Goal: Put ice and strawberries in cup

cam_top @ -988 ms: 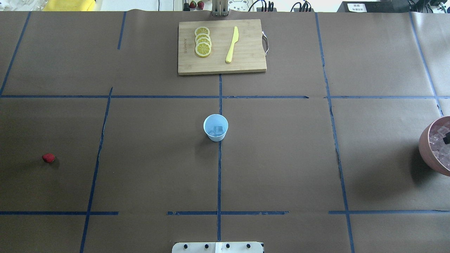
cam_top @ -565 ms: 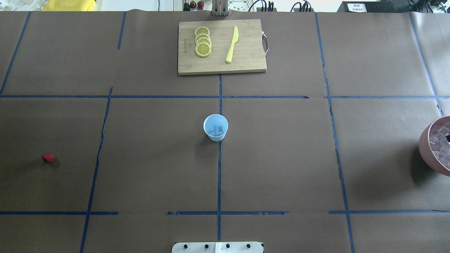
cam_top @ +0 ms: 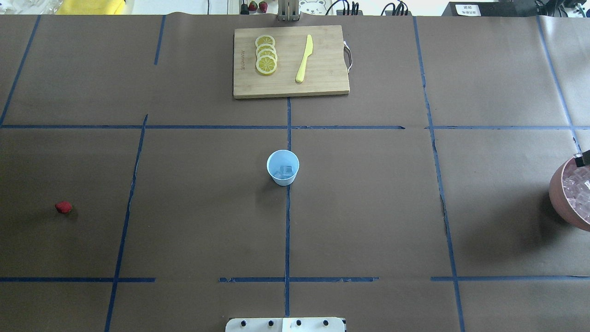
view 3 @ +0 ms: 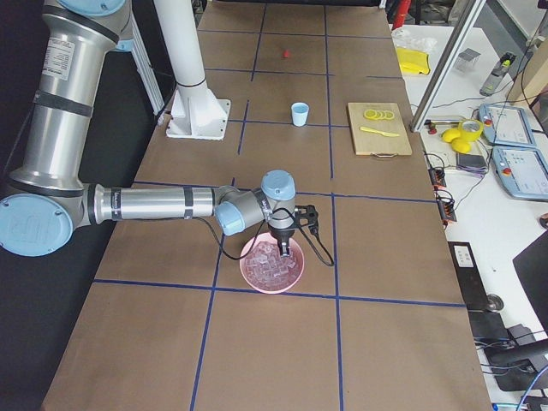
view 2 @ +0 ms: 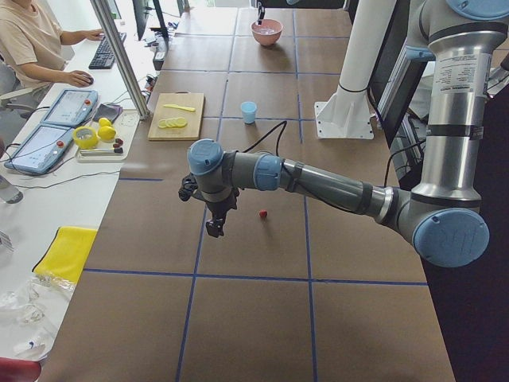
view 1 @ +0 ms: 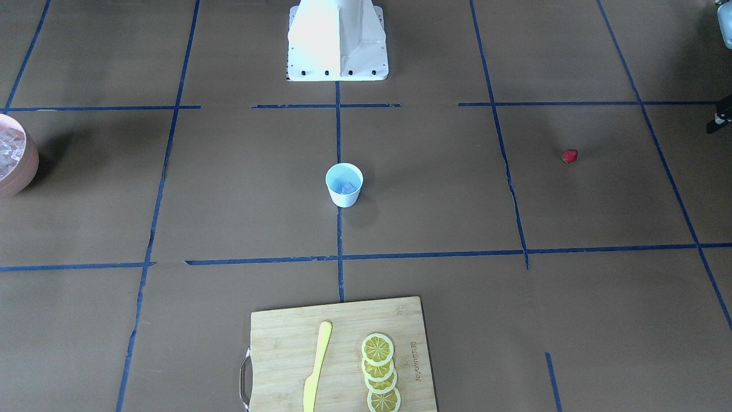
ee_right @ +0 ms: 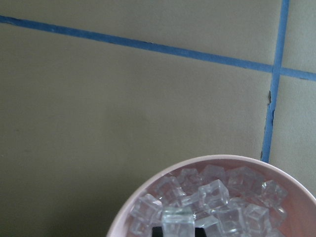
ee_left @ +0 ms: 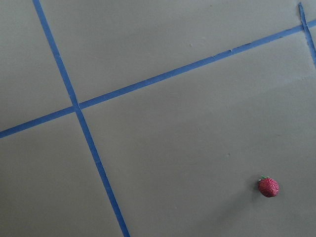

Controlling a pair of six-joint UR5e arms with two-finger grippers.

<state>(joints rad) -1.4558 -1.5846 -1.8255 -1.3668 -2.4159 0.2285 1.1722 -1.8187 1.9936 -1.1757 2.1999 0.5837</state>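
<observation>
We see the desk point(cam_top: 368, 207) covered in matt brown paper, crossed by blue tape point(cam_top: 287, 230). The cutting board point(cam_top: 322, 83) is pale wood with a metal handle point(cam_top: 349, 56). The ice point(ee_right: 212, 195) looks clear and glossy in a smooth pink bowl point(ee_right: 217, 158). The strawberry point(ee_left: 268, 187) has pitted skin and the cup point(cam_top: 282, 180) is smooth.

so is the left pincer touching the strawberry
Apart. The exterior left view shows bare table between the left pincer and the strawberry.

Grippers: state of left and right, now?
Left gripper: empty; open or closed, cannot tell, only seen from afar.
Right gripper: closed on an ice cube, above pink bowl of ice.
</observation>
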